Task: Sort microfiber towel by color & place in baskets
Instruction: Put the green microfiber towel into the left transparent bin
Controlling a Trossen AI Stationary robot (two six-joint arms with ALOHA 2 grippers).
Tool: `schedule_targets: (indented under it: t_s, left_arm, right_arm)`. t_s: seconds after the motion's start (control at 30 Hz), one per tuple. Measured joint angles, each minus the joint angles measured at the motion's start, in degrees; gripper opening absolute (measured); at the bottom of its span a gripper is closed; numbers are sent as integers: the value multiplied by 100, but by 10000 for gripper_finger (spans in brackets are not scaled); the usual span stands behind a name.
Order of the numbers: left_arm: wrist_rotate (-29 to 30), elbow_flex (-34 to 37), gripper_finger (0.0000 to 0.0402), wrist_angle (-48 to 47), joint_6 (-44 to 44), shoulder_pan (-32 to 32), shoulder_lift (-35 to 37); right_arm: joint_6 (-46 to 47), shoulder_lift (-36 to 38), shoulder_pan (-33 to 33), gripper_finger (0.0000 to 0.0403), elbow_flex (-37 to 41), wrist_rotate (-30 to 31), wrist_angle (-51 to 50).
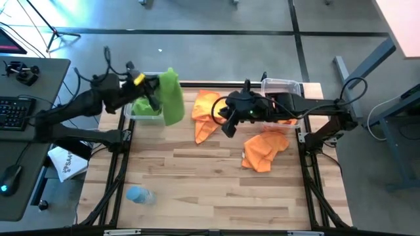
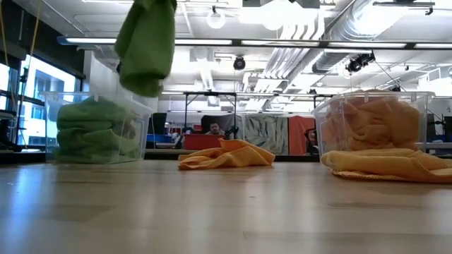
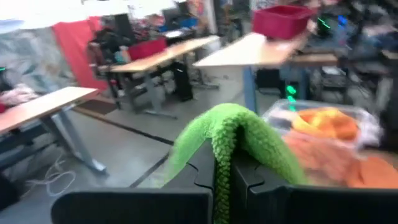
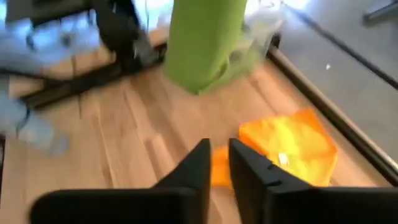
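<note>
Green towel (image 1: pixel 172 96) hangs from the left gripper (image 1: pixel 155 98), which is clenched on its top fold and holds it in the air. Directly beside this gripper stands the left basket (image 1: pixel 146 113), with green cloths (image 2: pixel 95 130) inside. The right gripper (image 1: pixel 228 128) hovers with its fingers a little apart and holds nothing; 1 orange towel (image 1: pixel 206 113) lies under it, another orange towel (image 1: pixel 264 149) lies near it, and the right basket (image 1: pixel 283 86) with orange cloths (image 2: pixel 371 123) stands behind it.

Top of hanging green towel (image 2: pixel 146 46) cut off; left hand (image 1: pixel 155 98) out of view above it.
</note>
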State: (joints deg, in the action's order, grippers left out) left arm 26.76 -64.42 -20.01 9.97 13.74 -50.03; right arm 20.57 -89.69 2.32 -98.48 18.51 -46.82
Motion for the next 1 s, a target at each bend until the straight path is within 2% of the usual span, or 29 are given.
schedule_targets:
  t_s: [0.1,0.17,0.3,0.5,0.73,0.9,1.0]
  left_arm:
    - [2,20,0,-79,294,63,30]
    - [201,18,0,-31,495,144,146]
    - [555,9,0,41,955,367,290]
    - [877,13,0,496,1564,704,420]
    - [1232,9,0,1078,2316,1000,432]
    - [1816,9,0,969,2611,1062,484]
    - [1941,9,0,451,2399,1062,488]
  right_arm:
    - [89,0,-8,99,-2,308,46]
    - [237,0,-8,128,-2,401,72]
    - [512,0,-6,166,-2,398,-10]
    - [771,0,-4,173,-2,408,-109]
    - [878,0,-4,174,-2,885,-171]
    - [1172,0,-4,174,-2,1009,-324]
    - [1351,0,-4,174,-2,1077,-541]
